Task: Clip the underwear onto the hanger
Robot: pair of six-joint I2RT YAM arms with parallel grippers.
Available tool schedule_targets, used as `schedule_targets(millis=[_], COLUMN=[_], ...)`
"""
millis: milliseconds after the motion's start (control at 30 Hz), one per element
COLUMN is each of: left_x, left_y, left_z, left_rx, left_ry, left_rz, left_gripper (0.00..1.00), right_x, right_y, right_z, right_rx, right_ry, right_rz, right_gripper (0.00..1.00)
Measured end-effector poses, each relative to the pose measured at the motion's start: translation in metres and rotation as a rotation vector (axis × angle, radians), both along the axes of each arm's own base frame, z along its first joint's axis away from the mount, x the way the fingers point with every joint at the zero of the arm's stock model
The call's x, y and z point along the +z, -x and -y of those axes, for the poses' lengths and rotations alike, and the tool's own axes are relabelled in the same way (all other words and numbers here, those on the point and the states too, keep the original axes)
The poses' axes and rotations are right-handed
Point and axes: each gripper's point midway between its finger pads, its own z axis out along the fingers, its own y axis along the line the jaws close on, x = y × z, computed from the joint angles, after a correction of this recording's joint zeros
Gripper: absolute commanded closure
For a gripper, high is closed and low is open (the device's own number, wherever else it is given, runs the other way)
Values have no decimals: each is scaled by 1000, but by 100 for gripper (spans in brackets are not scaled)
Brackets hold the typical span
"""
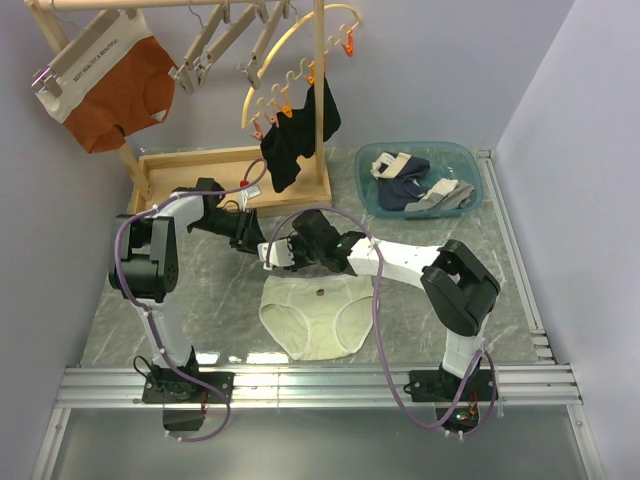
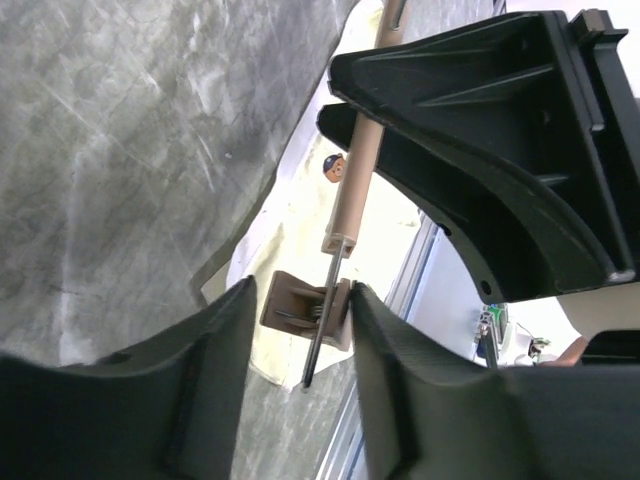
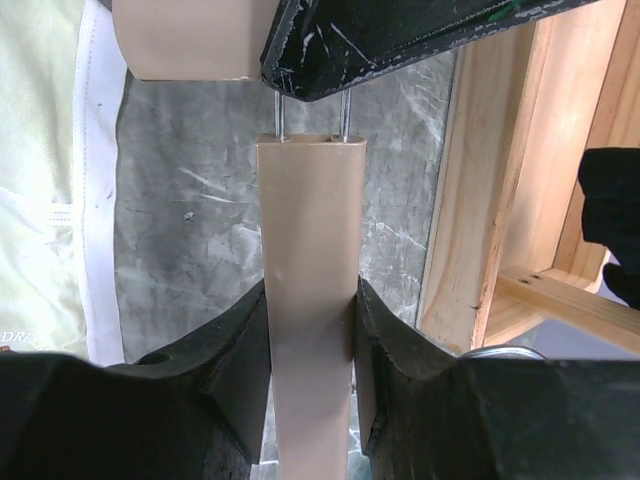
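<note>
Surface: we saw a grey marbled table (image 1: 210, 300).
Room: the walls were pale lilac. A wooden rack (image 1: 195, 158) stood at the back left and a blue basin (image 1: 420, 146) of clothes at the back right.
Writing: the rust-orange briefs (image 1: 115, 95) on the rack had letters on the white waistband, too small for us to read.
Underwear: the underwear (image 1: 318, 315) lay flat on the table, its waistband just beside both grippers.
Hanger: the hanger (image 3: 308, 220) was between the two grippers, at the waistband.
Right gripper (image 3: 310, 335): clamped on the hanger's tan plastic bar.
Left gripper (image 2: 302, 290): its fingers were close on both sides of a brown clip (image 2: 290, 312). We could not tell if they pressed it.
</note>
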Motion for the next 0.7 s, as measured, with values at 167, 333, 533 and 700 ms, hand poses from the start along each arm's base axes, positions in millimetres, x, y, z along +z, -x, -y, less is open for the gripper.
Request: schedule_targets(millis=[167,333,533,700], left_x=[2,3,3,-1], left_y=[1,2,2,5], left_z=[2,2,3,2], left_rx=[0,0,0,-10], left_ry=[14,21,26,28], left_rz=[-10,-14,-17,-29], left_gripper=[69,94,100,66], right_x=[-1,-1,-1,-6], right_y=[0,0,1,3], right_z=[1,2,2,2], right_rx=[0,2,5,8], right_ry=[7,10,14,14], right_rz=[-1,1,1,1], right_gripper=[100,100,100,100])
